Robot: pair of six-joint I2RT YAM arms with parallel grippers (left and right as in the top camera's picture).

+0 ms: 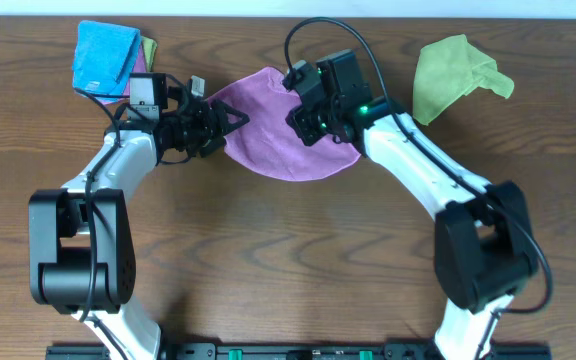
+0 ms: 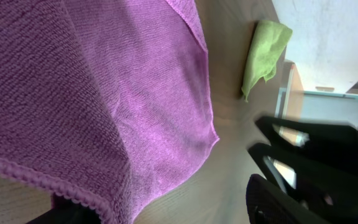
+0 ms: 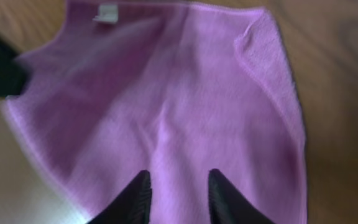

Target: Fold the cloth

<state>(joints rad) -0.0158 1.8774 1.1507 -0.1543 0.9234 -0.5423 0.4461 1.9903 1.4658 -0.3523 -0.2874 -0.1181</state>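
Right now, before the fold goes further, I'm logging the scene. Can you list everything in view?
Purple cloths: two, one lilac, spread at the back middle of the table between the two hands, the other mostly under the blue cloth.
White tag: one, on an edge of the purple cloth.
Lime-green cloth: one, crumpled, back right.
Blue cloth: one, folded, back left, with a yellow-green edge peeking out beside it.
Table: one, brown wood.
Left hand: one, black, at the purple cloth's left edge; its grip is unclear.
Right hand: one, black, fingers apart over the purple cloth.
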